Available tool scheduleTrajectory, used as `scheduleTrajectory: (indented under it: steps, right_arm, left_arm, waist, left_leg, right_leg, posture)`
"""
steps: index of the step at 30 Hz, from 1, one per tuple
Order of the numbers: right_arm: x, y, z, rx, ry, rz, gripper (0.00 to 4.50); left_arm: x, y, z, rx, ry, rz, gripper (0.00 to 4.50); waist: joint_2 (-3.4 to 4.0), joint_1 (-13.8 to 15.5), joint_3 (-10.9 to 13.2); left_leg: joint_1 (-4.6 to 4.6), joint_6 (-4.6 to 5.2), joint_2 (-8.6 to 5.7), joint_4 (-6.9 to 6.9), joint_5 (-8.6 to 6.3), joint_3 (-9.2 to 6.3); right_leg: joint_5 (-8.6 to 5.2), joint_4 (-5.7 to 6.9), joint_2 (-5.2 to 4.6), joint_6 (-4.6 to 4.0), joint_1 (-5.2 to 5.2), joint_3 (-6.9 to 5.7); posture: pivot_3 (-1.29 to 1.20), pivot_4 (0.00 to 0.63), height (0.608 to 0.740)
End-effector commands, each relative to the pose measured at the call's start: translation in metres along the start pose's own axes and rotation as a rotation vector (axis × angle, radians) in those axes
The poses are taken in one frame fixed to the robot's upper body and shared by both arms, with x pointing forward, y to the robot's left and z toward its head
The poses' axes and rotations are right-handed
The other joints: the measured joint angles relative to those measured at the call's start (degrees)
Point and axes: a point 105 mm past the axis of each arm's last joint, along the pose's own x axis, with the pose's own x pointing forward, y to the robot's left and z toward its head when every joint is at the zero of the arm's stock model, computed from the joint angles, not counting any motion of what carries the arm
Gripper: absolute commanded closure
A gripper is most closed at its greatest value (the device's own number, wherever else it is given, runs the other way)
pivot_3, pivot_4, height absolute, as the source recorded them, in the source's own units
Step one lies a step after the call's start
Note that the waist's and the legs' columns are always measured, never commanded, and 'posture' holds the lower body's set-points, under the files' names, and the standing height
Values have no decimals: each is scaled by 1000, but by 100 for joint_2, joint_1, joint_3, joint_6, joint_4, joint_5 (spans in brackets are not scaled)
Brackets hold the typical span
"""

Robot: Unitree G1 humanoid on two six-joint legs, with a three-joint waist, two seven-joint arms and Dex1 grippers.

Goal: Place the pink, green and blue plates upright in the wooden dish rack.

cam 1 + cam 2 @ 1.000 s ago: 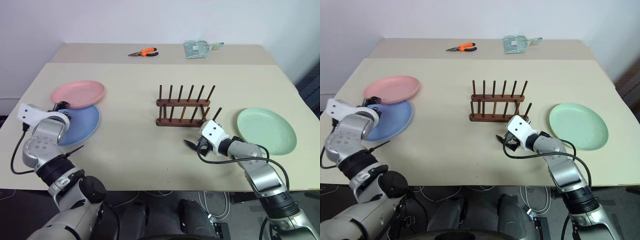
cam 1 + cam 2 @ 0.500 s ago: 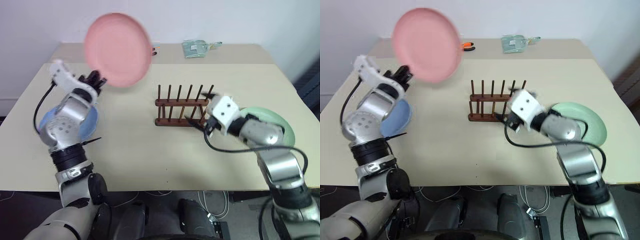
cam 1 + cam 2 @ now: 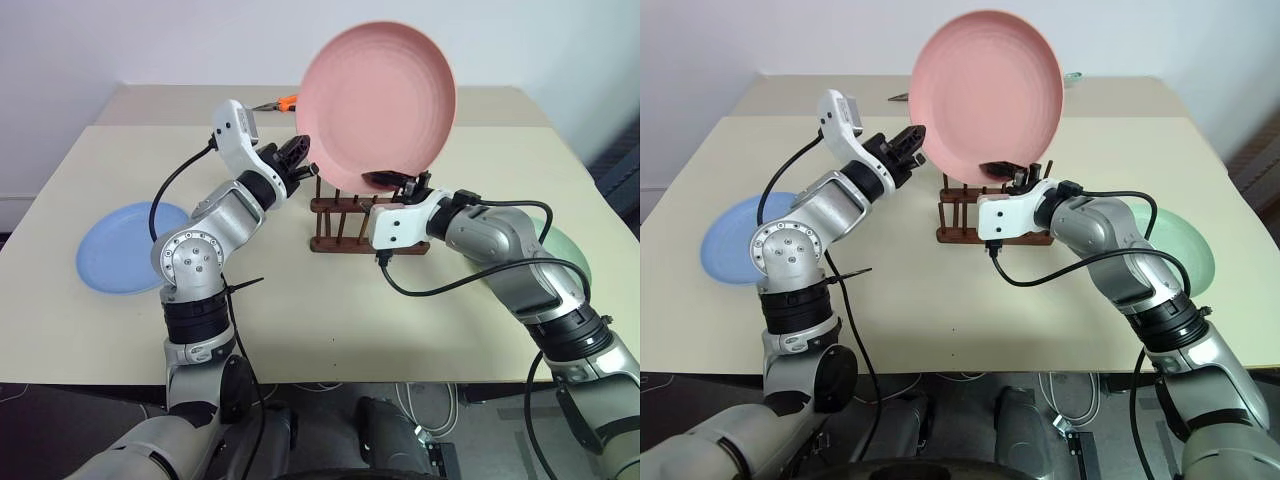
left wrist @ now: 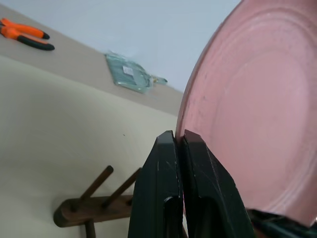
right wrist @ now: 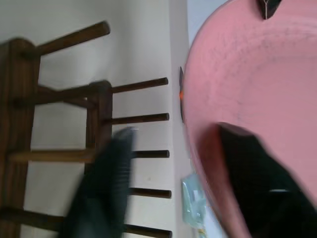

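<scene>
pink plate (image 3: 378,103) now lifted off the surface, over wooden dish rack (image 3: 365,220) | left hand (image 3: 303,160) clenched on its rim | right hand (image 3: 400,182) half-open under its lower edge, grip unclear | slotting looks next

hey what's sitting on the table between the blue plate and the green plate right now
The wooden dish rack stands between the blue plate and the green plate, as the eye views show. The rest of that stretch of table is bare.

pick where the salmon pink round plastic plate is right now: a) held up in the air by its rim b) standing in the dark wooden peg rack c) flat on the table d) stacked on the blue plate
a: the salmon pink round plastic plate stands upright in the air above the dark wooden peg rack, its rim pinched by the left gripper.
</scene>
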Motion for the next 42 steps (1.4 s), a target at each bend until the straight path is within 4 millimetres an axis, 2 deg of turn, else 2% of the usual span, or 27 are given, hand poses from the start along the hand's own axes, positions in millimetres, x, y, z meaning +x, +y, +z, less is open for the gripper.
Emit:
scheduleTrajectory:
  steps: [1, 2, 5, 9, 11, 14, 16, 18, 20, 23, 28, 32, 38, 41, 42]
  right_arm:
    - [-7, -8, -7, -55, 40, -55, 4025]
    - [-8, -9, -9, -68, 52, -66, 4446]
    - [-11, -14, -12, -94, 70, -102, 4500]
    - [-18, -27, -14, -21, 66, -201, 4500]
    - [-28, -41, -12, 162, 18, -294, 4500]
    - [-45, -68, -6, 659, -148, -417, 4500]
    - [-57, -80, 1, 1031, -317, -439, 4500]
    - [-74, -96, 11, 1374, -575, -431, 4500]
    - [-85, -105, 10, 1573, -701, -436, 4500]
    - [-88, -103, 7, 1685, -700, -408, 4500]
    - [-84, -87, 3, 1831, -666, -359, 4500]
    - [-77, -72, -2, 1883, -582, -331, 4500]
    - [-71, -63, -19, 1993, -546, -358, 4500]
    - [-67, -60, -25, 1994, -509, -356, 3522]
    - [-66, -61, -27, 1982, -497, -360, 3045]
  left_arm:
    - [-7, -19, 18, -31, -69, -96, 4208]
    - [-9, -21, 21, -74, -91, -124, 3893]
    - [-10, -22, 32, -144, -136, -146, 2586]
    - [-13, -8, 56, -125, -242, -100, 547]
    - [-18, 7, 63, 7, -272, -41, 547]
    - [-25, 23, 46, 302, -193, -14, 547]
    - [-32, 31, 21, 506, -82, -52, 547]
    - [-49, 42, -15, 660, 75, -149, 547]
    - [-65, 54, -41, 731, 201, -220, 547]
    - [-80, 62, -55, 732, 280, -279, 547]
    - [-103, 57, -70, 657, 366, -400, 547]
    - [-106, 50, -75, 646, 381, -434, 547]
    - [-106, 42, -79, 644, 396, -468, 547]
    - [-106, 37, -82, 639, 403, -488, 482]
    - [-106, 35, -83, 639, 405, -497, 482]
  waist:
    - [0, 8, 0]
    - [-1, 11, 0]
    - [-4, 14, 3]
    - [-7, 17, 5]
    - [-7, 0, 5]
    - [1, -56, 6]
    - [6, -82, 7]
    - [14, -97, 12]
    - [26, -118, 19]
    - [28, -105, 21]
    - [44, -146, 19]
    - [48, -134, 21]
    - [48, -132, 20]
    - [49, -132, 21]
    - [49, -132, 21]
  left_leg:
    - [0, 0, 0, 0, 0, 0]
    - [0, 0, 0, 0, 0, 0]
    - [-3, 0, 0, 2, 0, -1]
    - [-2, 0, 0, 1, 0, 0]
    - [-1, -1, 0, -1, 0, 1]
    - [7, -1, 5, -12, 1, 4]
    - [8, 0, 6, -17, 1, 3]
    - [5, 1, 6, -18, 1, -3]
    - [6, 3, 13, -35, 0, -5]
    - [5, 3, 15, -51, 1, -7]
    - [8, 5, 19, -72, 2, 4]
    - [4, 6, 19, -72, 3, 15]
    - [6, 6, 19, -68, 3, 16]
    - [6, 6, 19, -69, 3, 16]
    - [6, 6, 19, -69, 3, 17]
  right_leg:
    - [0, -1, 0, 0, 1, 0]
    - [0, -1, 0, 0, 1, 0]
    - [0, -4, 0, -1, 1, 0]
    - [0, -4, 0, -2, 1, 1]
    - [0, -5, 0, -3, 2, 2]
    - [2, -5, 9, -6, 1, 10]
    - [3, -4, 11, -8, 0, 14]
    - [5, -6, 11, -15, -1, 13]
    - [-1, -17, 10, -43, -4, 16]
    - [-1, -20, 9, -49, -16, 13]
    - [-1, -22, 9, -47, -27, 12]
    - [0, -24, 6, -44, -32, 17]
    - [0, -23, 7, -44, -30, 17]
    - [1, -23, 8, -43, -29, 17]
    - [1, -23, 8, -43, -29, 17]
  posture:
    - [0, 150, 740]
    - [0, 150, 740]
    - [0, 150, 740]
    - [0, 150, 740]
    - [0, 150, 740]
    - [0, 150, 740]
    - [0, 150, 740]
    - [0, 150, 740]
    - [0, 150, 740]
    - [0, 150, 740]
    - [0, 150, 740]
    - [0, 150, 740]
    - [0, 150, 740]
    - [0, 150, 740]
    - [0, 150, 740]
